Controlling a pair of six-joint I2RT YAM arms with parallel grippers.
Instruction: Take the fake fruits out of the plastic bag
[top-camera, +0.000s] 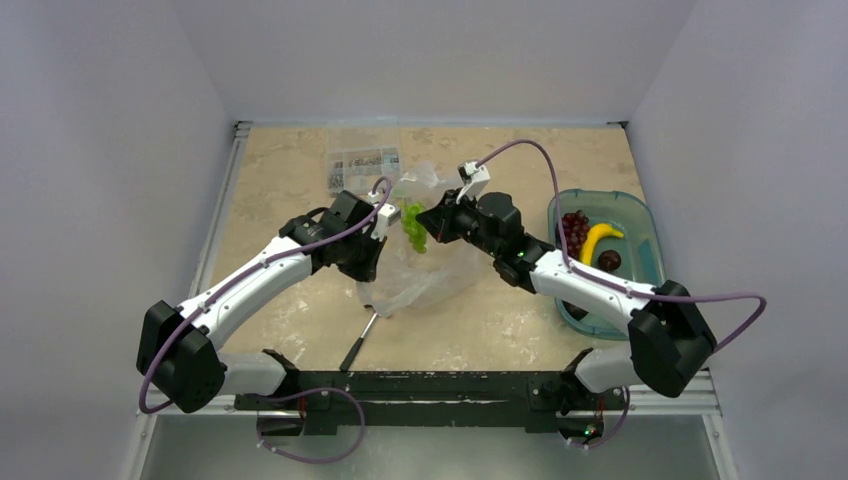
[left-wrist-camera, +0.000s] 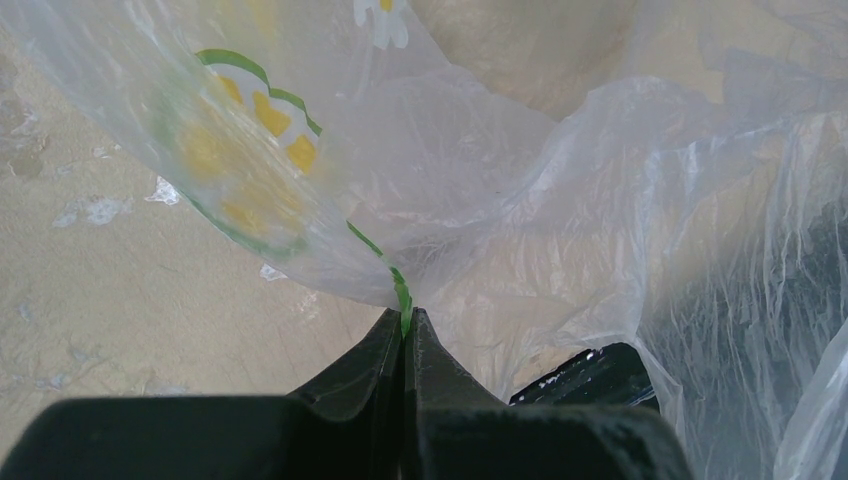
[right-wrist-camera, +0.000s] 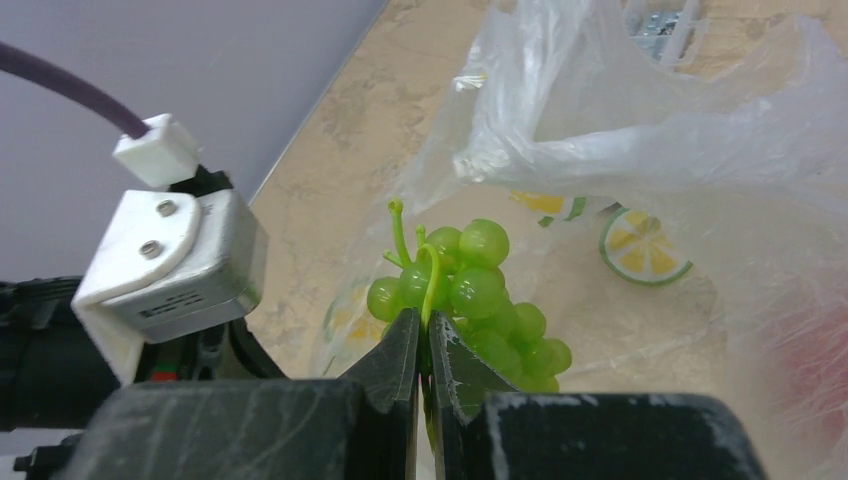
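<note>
1. Right pincer (right-wrist-camera: 423, 325) is pressing its jaws together on the stem of the green grape bunch (right-wrist-camera: 470, 290), so the grapes are sitting right at its tips and just past them.
2. Left pincer (left-wrist-camera: 404, 322) is squeezing shut on the plastic bag (left-wrist-camera: 600, 200), pinching a green-printed edge of the film. The rest of the bag is billowing out beyond its tips, mostly off to their right in the wrist view.
3. The two pincers are facing each other close together, with the grapes hanging between them. Honestly can't tell if the bunch is fully clear of the bag's mouth.
4. Something reddish is showing through the film to the right of the right pincer's tips, but it's too blurry to call.
5. Well back from the right pincer, alongside its arm, a teal bin (top-camera: 640, 215) is holding a banana (top-camera: 600, 238), dark purple grapes (top-camera: 574, 228) and a dark plum (top-camera: 609, 261).
6. A hammer (top-camera: 358, 345) is lying on the table (top-camera: 290, 180) behind the left pincer, toward the bases. A clear box of small parts (top-camera: 362, 165) is sitting beyond that pincer, toward the far wall.
</note>
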